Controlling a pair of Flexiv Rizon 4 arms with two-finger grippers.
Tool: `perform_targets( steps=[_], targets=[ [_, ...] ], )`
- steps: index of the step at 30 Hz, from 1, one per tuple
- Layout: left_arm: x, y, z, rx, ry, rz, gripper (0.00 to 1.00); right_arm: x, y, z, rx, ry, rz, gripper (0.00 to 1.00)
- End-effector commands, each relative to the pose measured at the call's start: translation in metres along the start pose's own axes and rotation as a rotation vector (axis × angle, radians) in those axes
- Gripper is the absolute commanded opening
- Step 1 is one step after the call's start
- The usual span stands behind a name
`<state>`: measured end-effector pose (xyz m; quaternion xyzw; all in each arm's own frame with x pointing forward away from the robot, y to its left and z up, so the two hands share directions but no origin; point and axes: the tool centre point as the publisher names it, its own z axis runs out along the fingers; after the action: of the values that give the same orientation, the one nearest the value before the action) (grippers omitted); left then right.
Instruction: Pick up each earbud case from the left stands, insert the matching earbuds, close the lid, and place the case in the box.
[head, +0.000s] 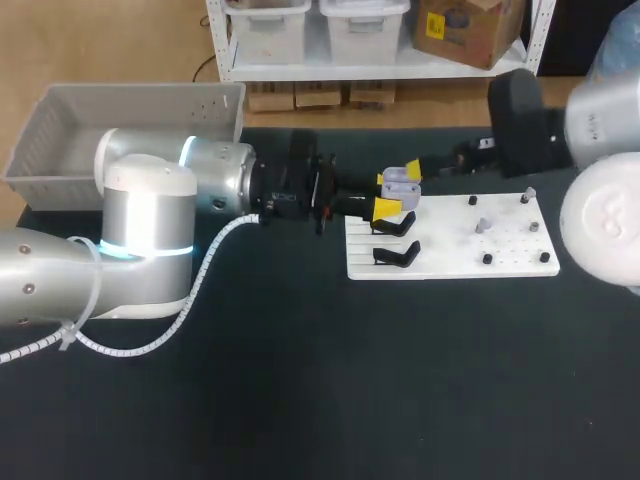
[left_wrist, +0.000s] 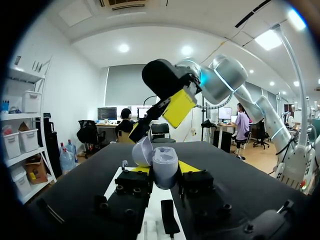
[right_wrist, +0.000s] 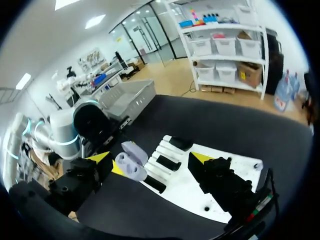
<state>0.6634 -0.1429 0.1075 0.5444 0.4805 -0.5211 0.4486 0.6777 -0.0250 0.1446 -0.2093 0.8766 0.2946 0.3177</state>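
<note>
left end effector (head: 391, 194): closed on the earbud case (head: 403, 179). in the left wrist view both yellow tips bear on the case body from opposite sides, and the case stands upright between them.

lid (left_wrist: 142, 151): open, tilted back from the case body.

position of the earbud case: held raised over the left edge of the white board (head: 455, 245), above the black stands (head: 397, 254) fixed along that edge. two stands show in the head view and three in the right wrist view.

right end effector (right_wrist: 151, 159): open, fingers set wide apart, gripping nothing. in the right wrist view the case lies ahead of it, nearer one finger than the other. in the head view one yellow fingertip (head: 412, 170) sits just beside the case, on the side away from the left arm. contact between that fingertip and the case cannot be determined.

box (head: 60, 130): grey, at the far left corner of the tabletop (head: 300, 380), well apart from the case.

small pegs (head: 487, 258): located on the right part of the board. whether any peg carries an earbud cannot be determined.
</note>
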Motion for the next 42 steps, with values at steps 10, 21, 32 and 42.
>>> perform_targets(
  steps=[10, 21, 32, 42],
  targets=[
    [0.0, 0.0, 0.0, -0.001, 0.0, 0.001, 0.0, 0.009, -0.019, -0.07, 0.573, 0.301, -0.22, 1.0],
    [0.0, 0.0, 0.0, -0.001, 0.0, 0.001, 0.0, 0.026, -0.082, -0.084, 0.667, 0.466, -0.177, 1.0],
    [0.0, 0.0, 0.0, -0.001, 0.0, 0.001, 0.0, 0.032, -0.128, -0.061, 0.607, 0.574, -0.185, 1.0],
    [0.0, 0.0, 0.0, -0.001, 0.0, 0.001, 0.0, 0.04, -0.169, -0.034, 0.531, 0.617, -0.153, 1.0]
  ],
)
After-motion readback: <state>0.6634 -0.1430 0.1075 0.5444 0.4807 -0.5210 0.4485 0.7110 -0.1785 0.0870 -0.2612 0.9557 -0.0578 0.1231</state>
